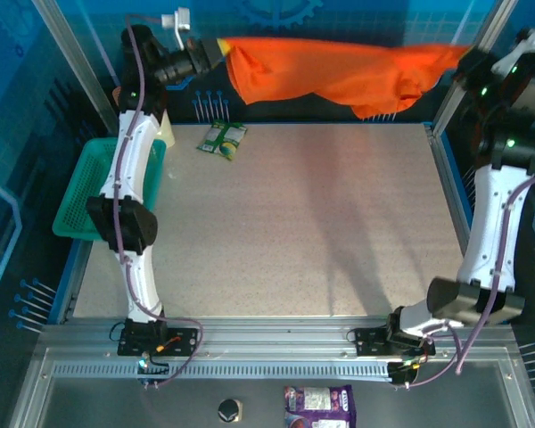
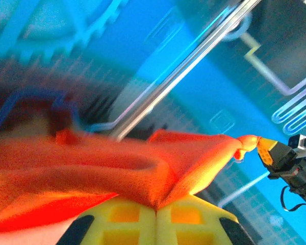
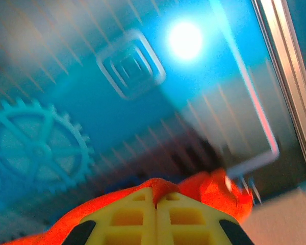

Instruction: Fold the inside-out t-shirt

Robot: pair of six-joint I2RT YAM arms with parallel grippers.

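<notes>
Orange-red t-shirt (image 1: 339,76) hangs stretched above the far edge of the table (image 1: 294,232), left gripper (image 1: 216,49) and right gripper (image 1: 468,55) each pinching one end. The overhead view adds a teal basket (image 1: 76,201); wrist views show yellow fingers (image 2: 122,224) pressed together on cloth.

Teal basket (image 1: 76,192) on L, green pkt (image 1: 221,140) near it, purple pkt (image 1: 319,406) at front.

bright orange-red t-shirt (image 1: 330,71) stretched taut, wrinkled, high above the table.
</notes>
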